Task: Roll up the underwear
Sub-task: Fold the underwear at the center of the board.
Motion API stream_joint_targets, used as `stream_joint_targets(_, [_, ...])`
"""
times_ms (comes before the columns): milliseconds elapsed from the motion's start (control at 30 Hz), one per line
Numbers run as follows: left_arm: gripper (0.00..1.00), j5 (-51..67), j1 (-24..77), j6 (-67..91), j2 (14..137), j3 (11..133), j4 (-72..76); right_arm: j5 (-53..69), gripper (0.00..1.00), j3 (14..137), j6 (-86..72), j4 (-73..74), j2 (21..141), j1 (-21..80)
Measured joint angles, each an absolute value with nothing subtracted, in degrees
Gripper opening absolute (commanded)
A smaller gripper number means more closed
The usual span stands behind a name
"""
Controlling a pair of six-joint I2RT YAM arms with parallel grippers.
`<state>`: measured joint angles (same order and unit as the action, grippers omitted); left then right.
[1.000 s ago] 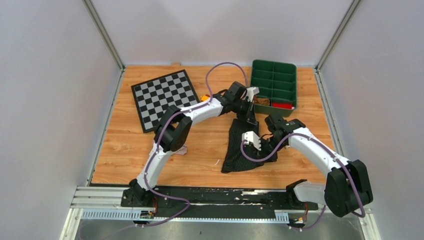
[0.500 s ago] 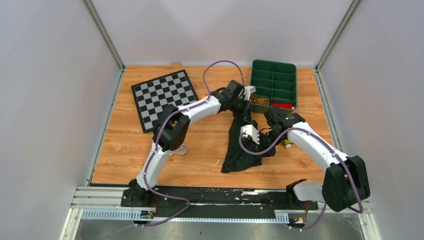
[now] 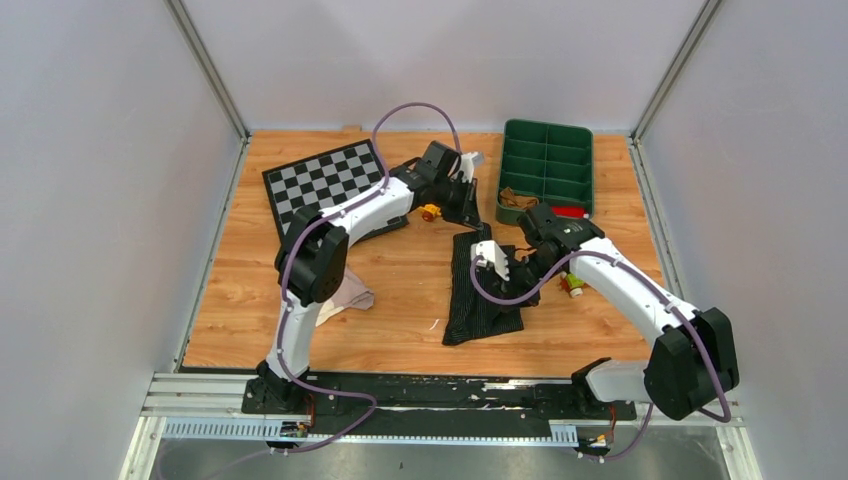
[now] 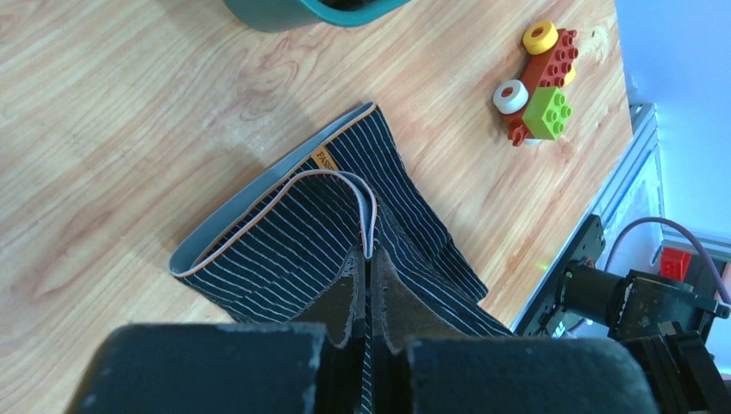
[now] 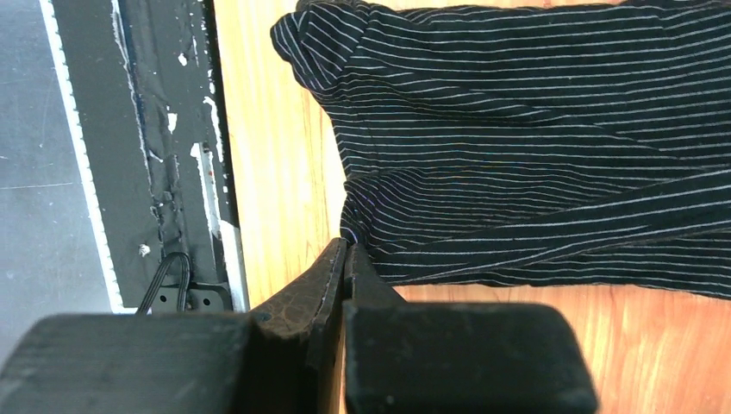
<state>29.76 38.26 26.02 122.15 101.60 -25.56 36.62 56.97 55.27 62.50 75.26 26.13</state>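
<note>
The black pin-striped underwear (image 3: 478,295) lies on the wooden table, still broad and only partly folded over. My left gripper (image 3: 466,218) is at its far end, and in the left wrist view it (image 4: 369,259) is shut on a fold of the grey, orange-edged waistband (image 4: 259,207). My right gripper (image 3: 522,290) is at the garment's right side. In the right wrist view it (image 5: 345,250) is shut on a corner of the striped cloth (image 5: 534,147). A pale pink-beige underwear (image 3: 347,296) lies crumpled by the left arm's elbow.
A green compartment tray (image 3: 575,150) stands at the back right with a red piece and something brown inside. A checkerboard mat (image 3: 320,185) lies at the back left. Toy bricks (image 3: 573,286) sit right of the underwear, and an orange toy (image 3: 430,212) near the left wrist.
Both grippers moved left and away from me with the black underwear. The cloth is now narrower and folded over. The left elbow swung left, uncovering more of the pink-beige garment.
</note>
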Motion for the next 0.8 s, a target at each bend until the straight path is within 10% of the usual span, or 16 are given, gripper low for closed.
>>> stream_joint_targets(800, [0.0,28.1,44.4,25.2,135.0,108.8,-23.8,34.3,0.0,46.3,55.1,55.5,77.3,26.3])
